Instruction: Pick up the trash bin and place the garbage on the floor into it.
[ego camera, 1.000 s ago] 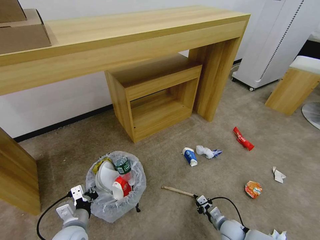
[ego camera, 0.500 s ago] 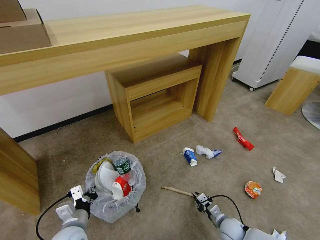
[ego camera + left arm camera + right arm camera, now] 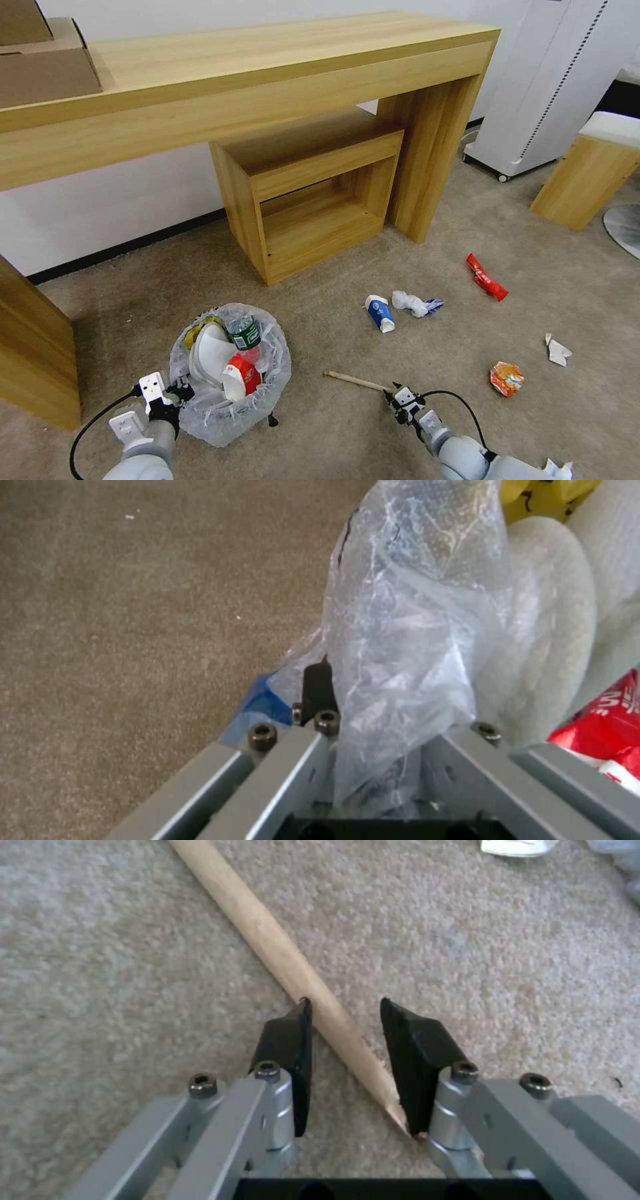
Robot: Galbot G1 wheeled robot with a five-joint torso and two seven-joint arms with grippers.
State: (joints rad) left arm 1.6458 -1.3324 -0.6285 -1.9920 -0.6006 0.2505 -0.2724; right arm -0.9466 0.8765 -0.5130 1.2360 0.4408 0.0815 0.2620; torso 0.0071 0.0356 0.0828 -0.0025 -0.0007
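Observation:
The trash bin [image 3: 220,420], lined with a crinkled clear bag, stands on the beige carpet at the lower left. It holds a green-labelled bottle [image 3: 245,331] and a red wrapper. My left gripper [image 3: 181,388] is shut on the bin's near rim, and the bag [image 3: 413,645] bunches between its fingers. My right gripper [image 3: 395,390] is open and low over the floor. Its fingers [image 3: 293,1040] straddle the near end of the wooden stick [image 3: 280,955], which lies flat on the carpet [image 3: 353,381]. More garbage lies beyond: a blue-white cup [image 3: 381,313], a tissue [image 3: 410,303], a red wrapper [image 3: 487,277], an orange wrapper [image 3: 507,378] and a paper scrap [image 3: 557,351].
A long wooden desk [image 3: 267,73] with a low open shelf unit [image 3: 313,193] stands against the wall behind the bin. A white appliance [image 3: 553,80] and a wooden stool [image 3: 593,173] are at the right. Another wooden panel [image 3: 33,347] stands at the left edge.
The right gripper has edged slightly forward along the stick's near end. The bin and left gripper have barely moved.

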